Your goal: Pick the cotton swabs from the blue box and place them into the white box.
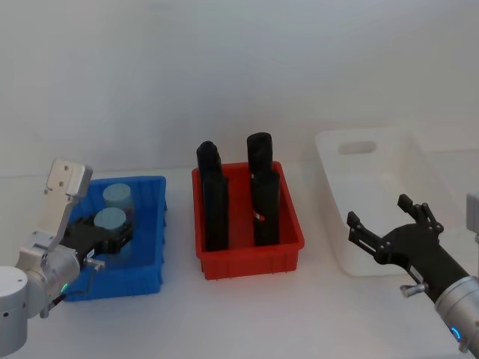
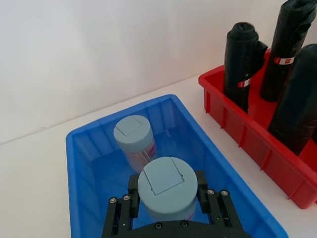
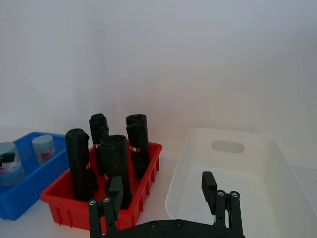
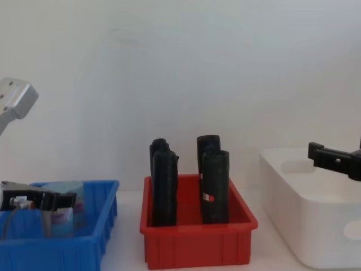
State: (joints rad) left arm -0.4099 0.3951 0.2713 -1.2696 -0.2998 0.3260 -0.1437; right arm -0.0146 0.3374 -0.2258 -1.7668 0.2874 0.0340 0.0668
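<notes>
Silver-grey left arm, black screw-studded jaws, blue-lit grey right wrist

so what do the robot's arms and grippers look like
The left gripper and right gripper are matte black, with blocky fingers and silver screws. Each wrist is a rounded silver-grey housing: green light on the left, blue on the right. A pale grey box tops the left.

The left claw covers the sides of the nearer clear, blue-lidded swab jar; the large white plastic bin runs past the chest view's right edge.
</notes>
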